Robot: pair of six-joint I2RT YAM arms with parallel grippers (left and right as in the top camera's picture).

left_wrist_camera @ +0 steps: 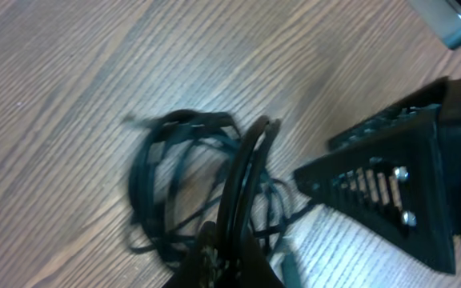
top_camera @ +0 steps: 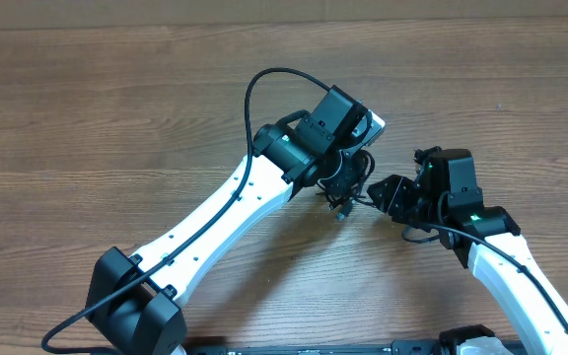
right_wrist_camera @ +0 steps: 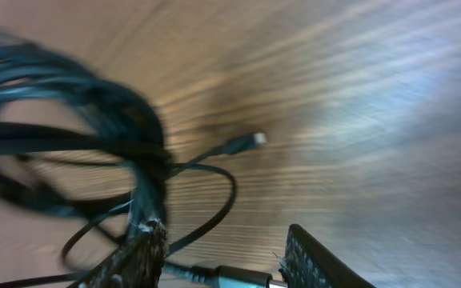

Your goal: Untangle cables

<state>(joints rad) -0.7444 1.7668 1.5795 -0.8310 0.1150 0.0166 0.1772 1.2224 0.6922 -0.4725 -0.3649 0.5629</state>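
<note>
The cables (left_wrist_camera: 184, 182) are thin black cords in a tangled bundle of loops hanging above the wooden table (top_camera: 116, 118). My left gripper (left_wrist_camera: 235, 256) is shut on several strands rising out of the bundle. In the overhead view the left gripper (top_camera: 347, 185) is over the cables (top_camera: 344, 204), and the right gripper (top_camera: 384, 193) is just to their right. In the right wrist view the right gripper (right_wrist_camera: 226, 262) stands open. Its left fingertip (right_wrist_camera: 140, 250) touches the blurred bundle (right_wrist_camera: 94, 120), and a plug end (right_wrist_camera: 234, 277) lies between the fingers. A loose silvery plug tip (right_wrist_camera: 256, 140) hangs above the table.
In the left wrist view the right gripper's black ribbed finger (left_wrist_camera: 390, 180) is close on the bundle's right. Both white arms (top_camera: 215, 222) come in from the near edge. A thick black wire (top_camera: 264, 84) loops above the left arm.
</note>
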